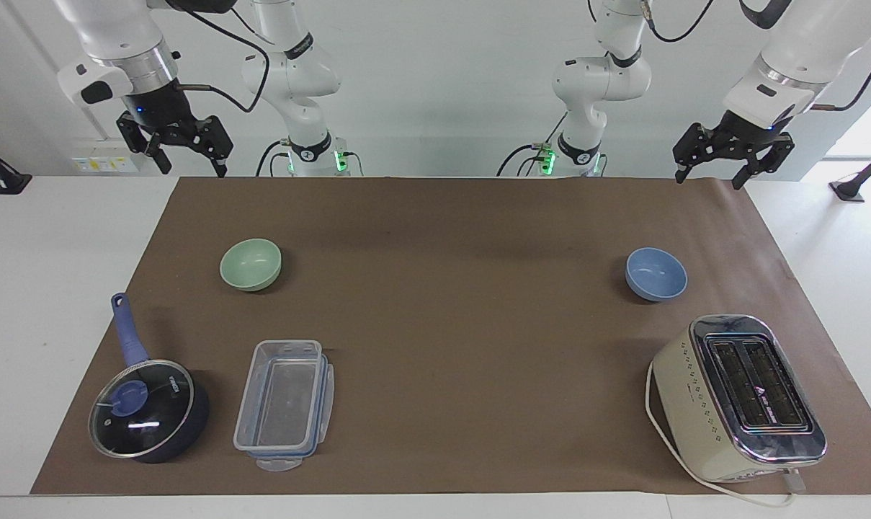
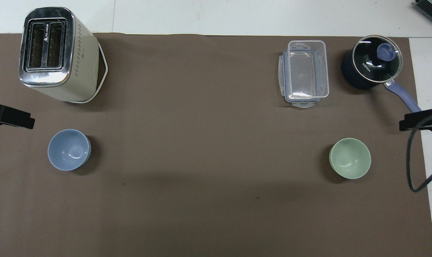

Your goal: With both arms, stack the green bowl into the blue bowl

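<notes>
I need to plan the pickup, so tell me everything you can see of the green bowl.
The green bowl is small, round, pale mint, smooth and matte. It stands upright and empty on the brown mat, toward the right arm's end, nearer to the robots than the clear container. Nothing else touches it.

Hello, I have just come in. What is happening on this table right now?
Nothing is being handled yet. Both arms wait raised at the robots' edge of the table, the left hand and the right hand open and empty. The green bowl sits on the brown mat toward the right arm's end, the blue bowl toward the left arm's end, far apart. The stacking has not begun.
</notes>
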